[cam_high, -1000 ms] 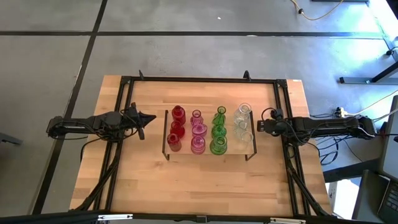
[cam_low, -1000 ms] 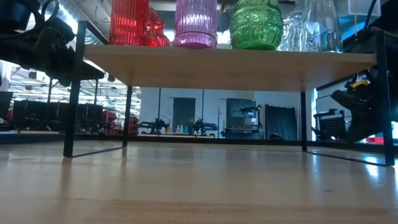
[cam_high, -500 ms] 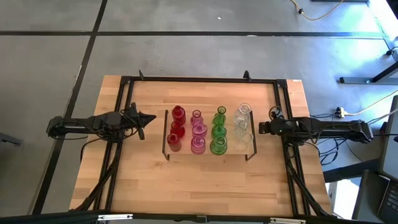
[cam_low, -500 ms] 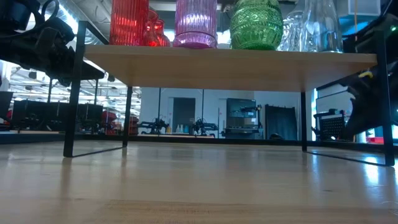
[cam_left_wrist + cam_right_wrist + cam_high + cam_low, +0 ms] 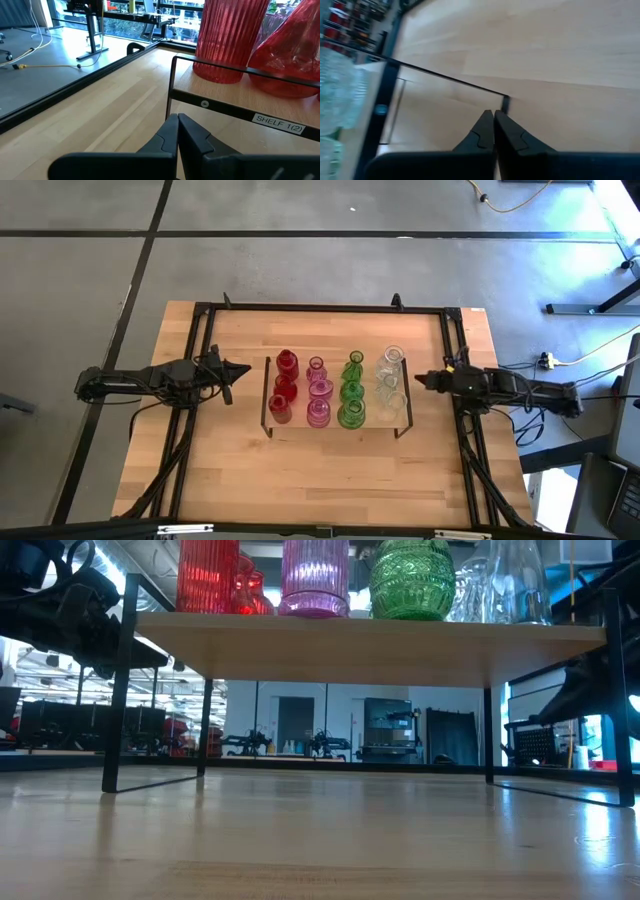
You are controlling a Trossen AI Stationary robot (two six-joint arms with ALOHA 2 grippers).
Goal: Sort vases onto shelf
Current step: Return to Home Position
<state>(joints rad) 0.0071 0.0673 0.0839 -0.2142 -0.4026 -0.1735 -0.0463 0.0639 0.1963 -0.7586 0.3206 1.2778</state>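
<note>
A light butcher-block table (image 5: 330, 480) fills the middle of the high view. It is ringed by a black metal frame (image 5: 320, 308) and stands on a grey concrete floor (image 5: 80, 270) crossed by dark seams. A yellow cable (image 5: 515, 202) trails at the upper right of that frame.

The shelf (image 5: 335, 380) sits at the centre of the table and carries four straight columns of three. From the picture's left these are red vases (image 5: 284, 387), pink vases (image 5: 319, 390), green vases (image 5: 352, 392) and clear vases (image 5: 391, 380).

The left gripper (image 5: 244, 369) hovers over bare wood just left of the shelf, apart from it. Its wrist view shows the two fingers pressed together with nothing between them. That view also shows a ribbed red vase (image 5: 227, 35) beside a round-bellied red one (image 5: 290, 55), above a label (image 5: 278, 127) reading "SHELF 1(2)".

The right gripper (image 5: 418, 379) hangs just right of the shelf. Its fingers are likewise closed and empty.

In the low view the tabletop is glossy, and the shelf spans the upper part of the frame. Beyond its thin black legs (image 5: 117, 690) lies a large room with glazed partitions (image 5: 240, 720) and dark equipment (image 5: 390, 735).
</note>
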